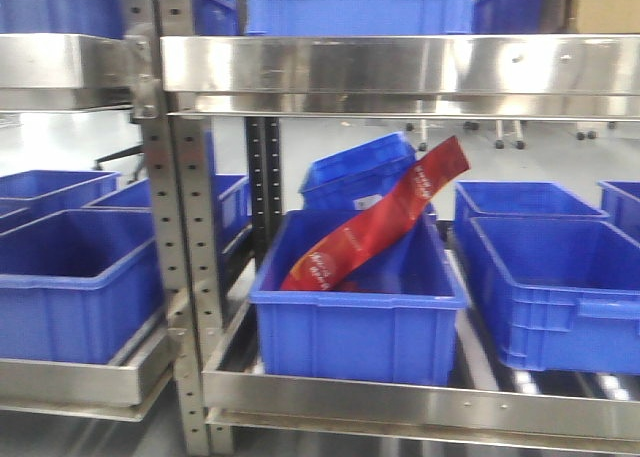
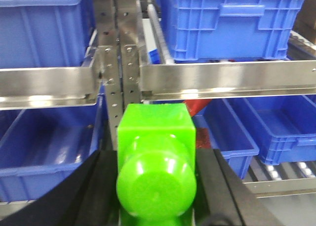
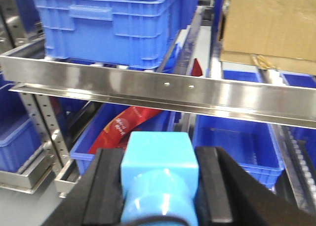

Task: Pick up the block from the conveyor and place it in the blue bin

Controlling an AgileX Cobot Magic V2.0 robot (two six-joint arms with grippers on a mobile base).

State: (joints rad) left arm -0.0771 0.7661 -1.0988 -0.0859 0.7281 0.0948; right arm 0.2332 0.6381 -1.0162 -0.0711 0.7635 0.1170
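Blue block [image 3: 159, 154] in right gripper [image 3: 160, 179], green block [image 2: 155, 132] in left gripper [image 2: 157, 186], seemingly level

Bright, even indoor light. The steel shelf rail [image 1: 400, 67] across the top of the front view carries broad white glare, and the floor [image 1: 70, 142] behind it at upper left is washed out. That view is soft all over. In the wrist views, the green block [image 2: 157, 171] and the blue block [image 3: 159, 176] at bottom centre are blurred. The green one is oversaturated, with a pale sheen.

Matte black plastic left gripper [image 2: 157, 161], broad smooth fingers [image 2: 101, 186] widening toward the base; right gripper [image 3: 160, 161] identical, black, rounded edges.
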